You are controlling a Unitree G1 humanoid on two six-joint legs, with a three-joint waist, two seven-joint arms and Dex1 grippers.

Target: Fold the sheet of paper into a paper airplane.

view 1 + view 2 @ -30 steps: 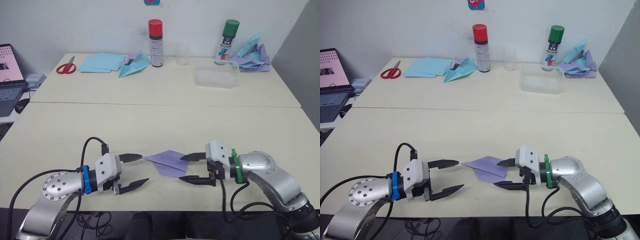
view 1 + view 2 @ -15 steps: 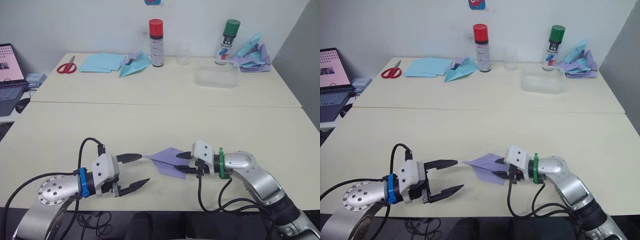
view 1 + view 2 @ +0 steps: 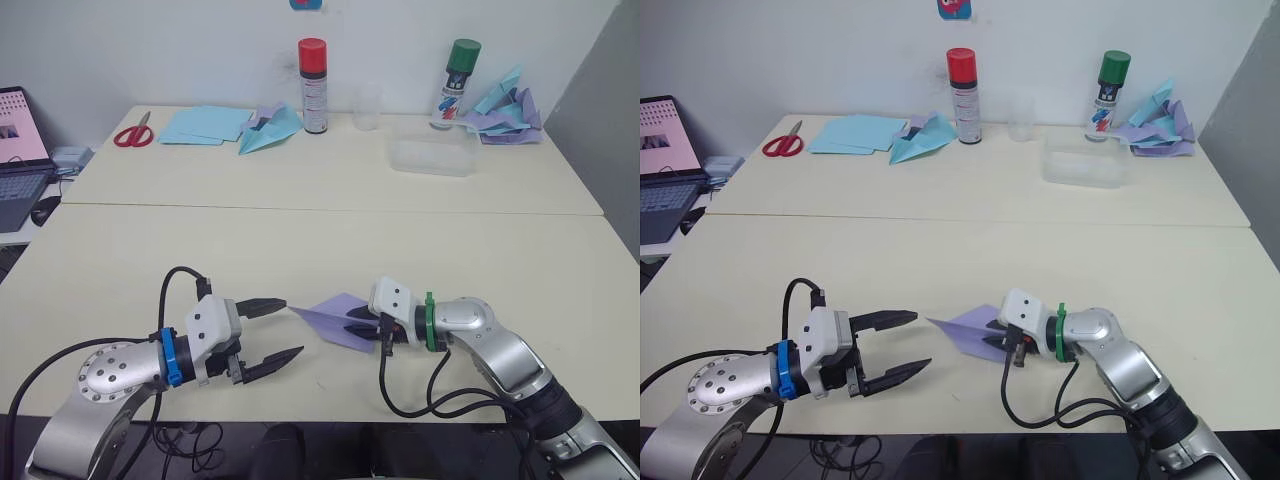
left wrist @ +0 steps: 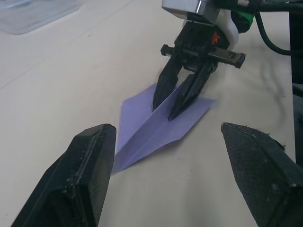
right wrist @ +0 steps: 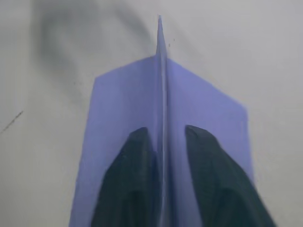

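The sheet of paper lies near the table's front edge as a lavender paper airplane [image 3: 328, 312], its pointed nose toward my left. My right gripper [image 3: 357, 327] is closing around its raised centre fold from the tail end. In the right wrist view the two black fingers [image 5: 137, 156] stand on either side of the crease [image 5: 161, 94]. My left gripper [image 3: 290, 327] stands open just off the nose, with its upper fingertip close to the tip and nothing between the fingers. The left wrist view shows the airplane [image 4: 142, 132] flat on the table with the right gripper [image 4: 165, 106] straddling its ridge.
On the far table stand a red-capped spray can [image 3: 312, 85], a green-capped can [image 3: 458, 80], a clear cup [image 3: 366, 105] and a clear plastic box [image 3: 432, 157]. Light blue sheets [image 3: 203, 124], a light blue plane [image 3: 268, 130], scissors [image 3: 131, 133] and a paper heap [image 3: 508, 108] lie there. A laptop [image 3: 20, 150] sits far left.
My right gripper has slid left over the airplane's tail and is now closing around the centre fold. The left gripper stays open and has edged slightly right.
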